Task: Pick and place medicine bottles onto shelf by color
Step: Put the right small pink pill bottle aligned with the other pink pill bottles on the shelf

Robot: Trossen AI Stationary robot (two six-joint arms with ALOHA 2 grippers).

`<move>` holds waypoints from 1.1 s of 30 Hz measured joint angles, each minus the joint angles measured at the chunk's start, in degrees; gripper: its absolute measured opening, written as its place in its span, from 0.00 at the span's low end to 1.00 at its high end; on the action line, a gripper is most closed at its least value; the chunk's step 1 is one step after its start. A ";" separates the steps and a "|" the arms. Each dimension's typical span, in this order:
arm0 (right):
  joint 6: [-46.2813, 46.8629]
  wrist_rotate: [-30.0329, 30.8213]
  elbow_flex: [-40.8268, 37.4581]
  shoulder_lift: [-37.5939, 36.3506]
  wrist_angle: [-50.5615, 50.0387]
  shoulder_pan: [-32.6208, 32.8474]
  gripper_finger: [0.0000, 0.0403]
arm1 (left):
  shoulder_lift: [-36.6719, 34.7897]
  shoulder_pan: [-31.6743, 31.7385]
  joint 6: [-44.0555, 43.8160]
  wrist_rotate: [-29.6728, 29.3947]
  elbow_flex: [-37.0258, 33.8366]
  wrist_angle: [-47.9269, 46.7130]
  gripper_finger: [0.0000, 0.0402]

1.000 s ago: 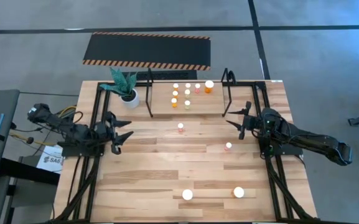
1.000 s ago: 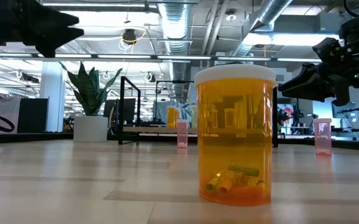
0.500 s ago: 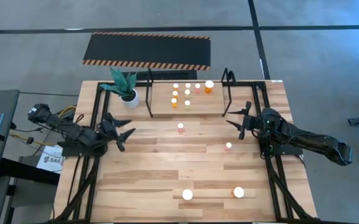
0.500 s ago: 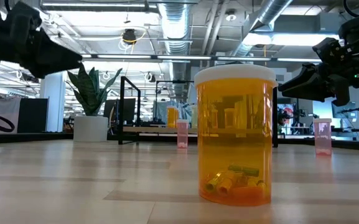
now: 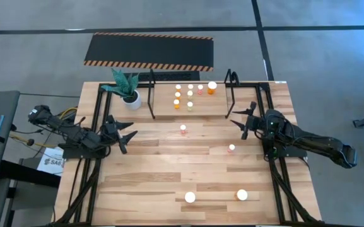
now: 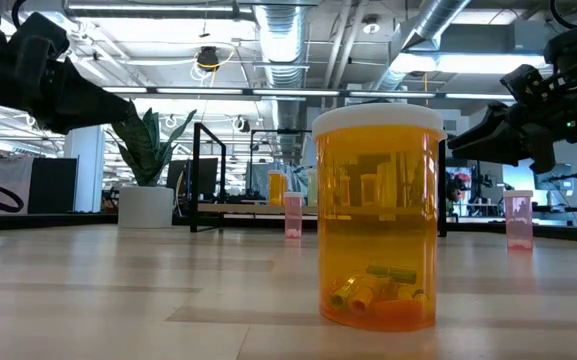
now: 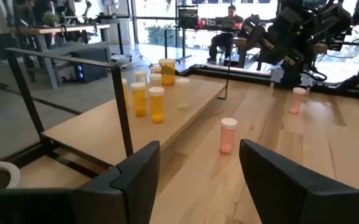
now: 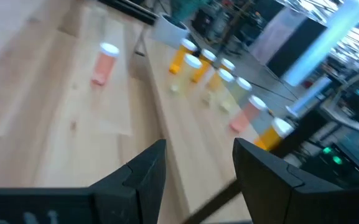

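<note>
Left gripper (image 5: 126,135): over table's left side, just inside left frame rails, fingers spread wide, holding nothing; wrist view (image 7: 198,171) shows both dark fingers apart w/ bare wood between.
Right gripper (image 5: 243,123): over table's right side, just in front of shelf's right end loop, fingers apart, nothing between them; own cam (image 8: 198,165) shows same gap.
Shelf (image 5: 223,99): black tube frame at far edge of table, light wood deck, upright loop at each end.
Bottles on shelf (image 5: 190,93): cluster of small white-capped ones in short rows, orange + paler; one bigger orange bottle (image 5: 212,87) at cluster's right end.
Pink bottle, centre (image 5: 183,130): upright on table, just in front of shelf, between the two grippers.
Pink bottle, right (image 5: 231,149): upright, nearer right arm, apart from gripper.
Large bottles, near edge (image 5: 190,197): two, white caps, well apart from shelf; right one (image 5: 242,195) orange. Low view: orange one (image 6: 378,215) fills the foreground, upright, small yellow-green bits at bottom.
Plant pot (image 5: 131,98): white, green leaves, beside shelf's left end.
Mat (image 5: 149,51): black w/ hazard stripes, on floor beyond table.
</note>
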 joint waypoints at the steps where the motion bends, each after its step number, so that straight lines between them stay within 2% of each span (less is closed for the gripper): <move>1: 0.03 1.03 -0.03 0.00 -0.02 -0.13 0.51 | 0.00 0.00 0.01 -0.01 0.00 -0.01 0.52; 6: 0.13 1.49 -0.06 0.02 0.28 -0.41 0.51 | 0.00 0.00 -0.25 0.00 0.00 -0.04 0.52; 9: 5.43 1.33 -0.06 -0.07 1.89 -0.38 0.51 | 0.00 0.00 -0.28 0.02 0.00 -0.07 0.52; 11: 13.80 0.19 -0.06 -0.02 3.75 -0.07 0.51 | 0.00 0.00 -0.28 0.03 0.02 -0.07 0.52; 16: 44.78 -2.64 -0.06 -0.06 6.85 1.77 0.51 | 0.00 0.00 -0.30 0.07 0.02 -0.09 0.52; 18: 51.37 -2.52 -0.06 -0.04 6.12 2.64 0.51 | 0.00 0.00 -0.32 0.09 0.02 -0.10 0.52; 28: 52.34 -2.05 0.16 -0.05 -1.19 2.89 0.51 | 0.00 0.00 -0.34 0.09 0.02 -0.11 0.52; 33: 52.36 -1.66 0.18 -0.02 -1.42 2.87 0.51 | 0.00 0.00 -0.36 0.09 0.02 -0.13 0.52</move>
